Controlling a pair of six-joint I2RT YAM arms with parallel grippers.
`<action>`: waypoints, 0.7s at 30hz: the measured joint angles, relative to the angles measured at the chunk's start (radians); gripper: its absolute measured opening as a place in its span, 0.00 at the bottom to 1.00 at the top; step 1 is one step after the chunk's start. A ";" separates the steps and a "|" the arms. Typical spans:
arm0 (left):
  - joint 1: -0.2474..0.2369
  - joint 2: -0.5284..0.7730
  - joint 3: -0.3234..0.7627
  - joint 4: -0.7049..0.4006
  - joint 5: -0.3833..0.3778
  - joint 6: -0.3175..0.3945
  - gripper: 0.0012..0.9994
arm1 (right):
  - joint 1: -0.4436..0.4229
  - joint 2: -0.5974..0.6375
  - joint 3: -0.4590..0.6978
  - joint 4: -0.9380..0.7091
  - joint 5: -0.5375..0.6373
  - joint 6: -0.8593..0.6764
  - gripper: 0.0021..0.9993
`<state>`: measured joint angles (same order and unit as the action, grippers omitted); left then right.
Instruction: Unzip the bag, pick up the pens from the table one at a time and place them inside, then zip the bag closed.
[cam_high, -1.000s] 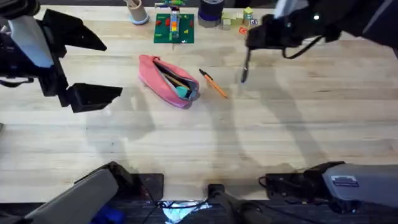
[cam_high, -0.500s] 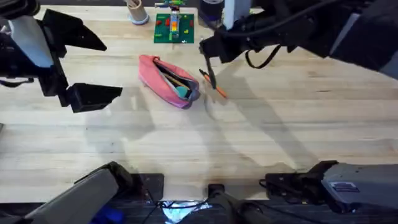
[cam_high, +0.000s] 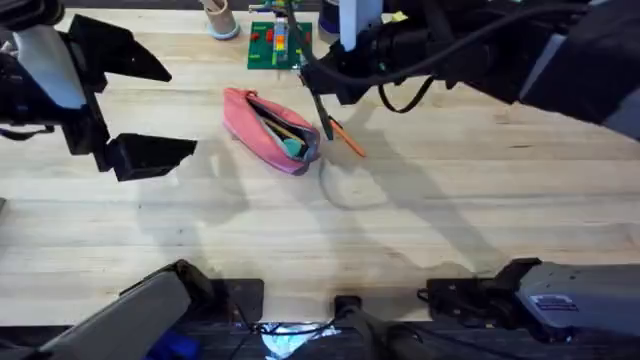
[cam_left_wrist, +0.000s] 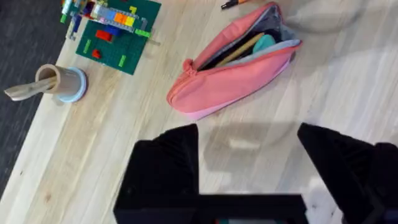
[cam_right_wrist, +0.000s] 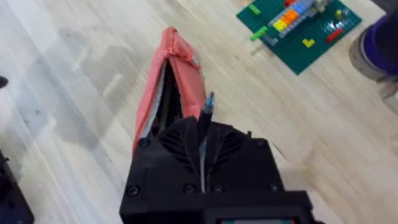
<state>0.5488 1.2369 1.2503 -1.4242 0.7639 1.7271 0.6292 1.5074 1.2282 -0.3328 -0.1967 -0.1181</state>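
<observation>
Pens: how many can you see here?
2. A dark pen is held in the right gripper above the open bag; an orange pen lies on the table beside it. Others may be hidden inside.

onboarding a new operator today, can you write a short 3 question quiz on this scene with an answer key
1. True or false: the bag is zipped shut.
2. Which pen is the right gripper holding? A) the orange pen B) the dark pen C) neither
3. Fill in: the orange pen lies on the ____, beside the bag's grey-blue end.

Key:
1. False. The zipper is open, and the lining shows in the left wrist view.
2. B. The dark pen is clamped between the right gripper's fingers, above the open bag. The left gripper is open and holds nothing.
3. table
</observation>
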 joint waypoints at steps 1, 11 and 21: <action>0.000 0.000 0.000 0.000 0.000 0.000 0.99 | 0.005 0.000 0.000 0.004 0.000 -0.012 0.03; 0.000 0.000 0.000 0.000 0.000 0.000 0.99 | 0.072 0.101 0.000 0.092 -0.003 -0.058 0.03; 0.000 0.000 0.000 0.000 0.000 0.000 0.99 | 0.121 0.221 0.000 0.231 -0.003 -0.067 0.03</action>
<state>0.5488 1.2369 1.2503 -1.4242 0.7635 1.7271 0.7498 1.7279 1.2282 -0.1013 -0.1997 -0.1848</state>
